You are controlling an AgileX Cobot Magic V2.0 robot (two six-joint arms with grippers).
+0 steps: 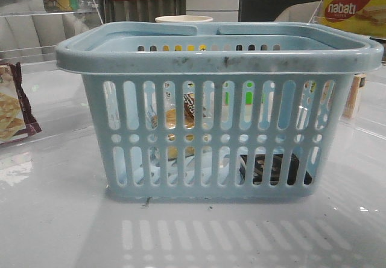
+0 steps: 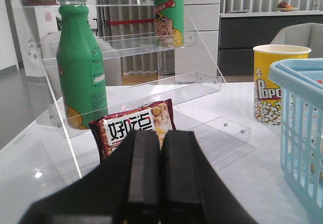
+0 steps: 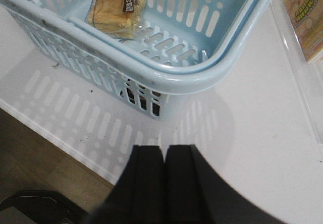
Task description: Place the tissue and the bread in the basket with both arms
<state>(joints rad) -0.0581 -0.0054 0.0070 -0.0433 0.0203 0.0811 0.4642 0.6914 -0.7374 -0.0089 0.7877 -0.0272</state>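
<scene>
The light-blue basket (image 1: 217, 54) stands in the middle of the table. The bread (image 1: 188, 108) in its clear wrapper lies inside it, also seen in the right wrist view (image 3: 117, 8). The black tissue packet (image 1: 274, 168) lies low inside the basket at its right, seen through the slots; in the right wrist view (image 3: 139, 97) only dark patches show behind the slots. My left gripper (image 2: 160, 138) is shut and empty, left of the basket (image 2: 303, 128). My right gripper (image 3: 164, 151) is shut and empty, over the table beside the basket's corner (image 3: 202, 77). Neither gripper shows in the front view.
A maroon-edged cracker bag (image 1: 13, 108) lies at the far left, also in the left wrist view (image 2: 133, 125). A clear acrylic shelf (image 2: 126, 47) holds green bottles (image 2: 81, 62). A popcorn cup (image 2: 275, 82) stands behind the basket. A yellow nabati box (image 1: 353, 8) sits at the back right. The table's edge (image 3: 55, 133) is near my right gripper.
</scene>
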